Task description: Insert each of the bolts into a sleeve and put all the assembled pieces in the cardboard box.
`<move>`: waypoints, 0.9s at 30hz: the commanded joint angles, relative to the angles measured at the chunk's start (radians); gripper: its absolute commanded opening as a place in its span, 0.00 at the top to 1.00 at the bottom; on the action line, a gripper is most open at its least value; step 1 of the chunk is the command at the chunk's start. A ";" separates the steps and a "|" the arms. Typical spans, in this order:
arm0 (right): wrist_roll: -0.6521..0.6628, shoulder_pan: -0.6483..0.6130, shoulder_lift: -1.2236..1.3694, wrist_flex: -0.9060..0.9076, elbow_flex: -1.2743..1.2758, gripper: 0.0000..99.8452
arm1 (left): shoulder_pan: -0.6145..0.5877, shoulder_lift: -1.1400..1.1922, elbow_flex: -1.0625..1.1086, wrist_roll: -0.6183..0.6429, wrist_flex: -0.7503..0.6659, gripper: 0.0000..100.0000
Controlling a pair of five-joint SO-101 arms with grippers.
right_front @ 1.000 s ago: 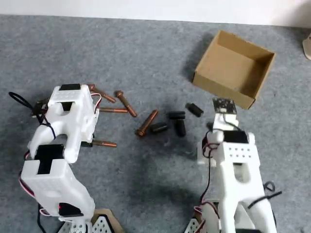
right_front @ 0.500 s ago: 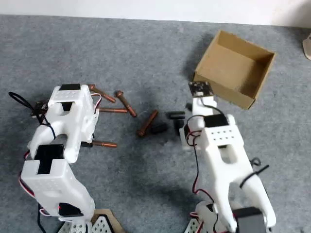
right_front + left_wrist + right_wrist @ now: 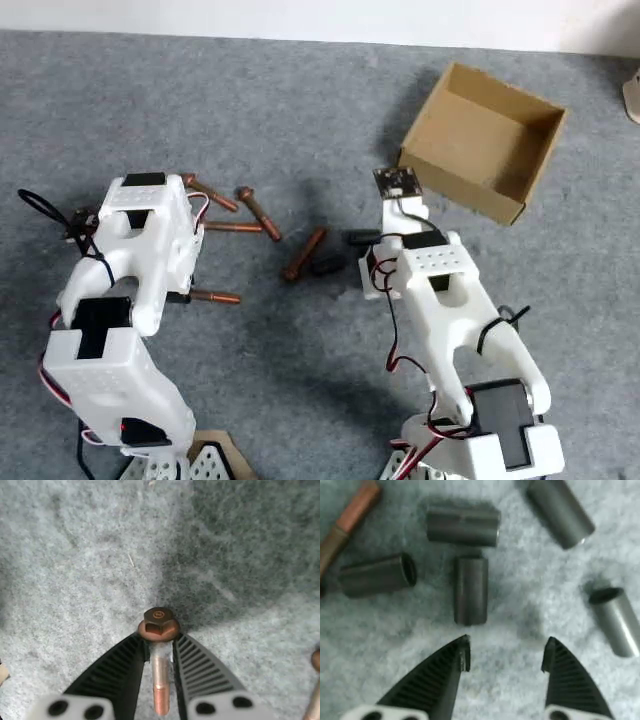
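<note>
My left gripper (image 3: 160,639) is shut on a copper bolt (image 3: 159,667) just below its hex head, low over the grey carpet. In the high view that bolt (image 3: 216,296) pokes out from under the left arm. My right gripper (image 3: 507,655) is open just above the carpet, close in front of an upright-lying black sleeve (image 3: 471,590); several other black sleeves (image 3: 462,526) lie around it. In the high view the right arm (image 3: 430,270) covers part of the sleeve cluster (image 3: 328,264). Loose bolts (image 3: 258,212) lie between the arms. The cardboard box (image 3: 462,189) stands at the back right, with nothing visible inside.
One bolt (image 3: 304,253) lies right beside the sleeves, its tip also in the right wrist view (image 3: 350,510). Another bolt's edge (image 3: 315,690) lies next to my left gripper. Bare carpet stretches in front of both arms and behind the box.
The right arm has swung left and forward from near the box front to over the sleeves. The left arm has kept still with its bolt.
</note>
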 commanded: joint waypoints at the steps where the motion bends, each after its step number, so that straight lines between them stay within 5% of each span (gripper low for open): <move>1: -0.008 -0.012 -0.004 -0.039 -0.054 0.76 | -0.012 -0.007 -0.041 -0.009 0.008 1.00; 27: -0.086 -0.070 0.048 -0.024 -0.174 0.81 | 0.004 -0.007 -0.038 -0.009 0.008 1.00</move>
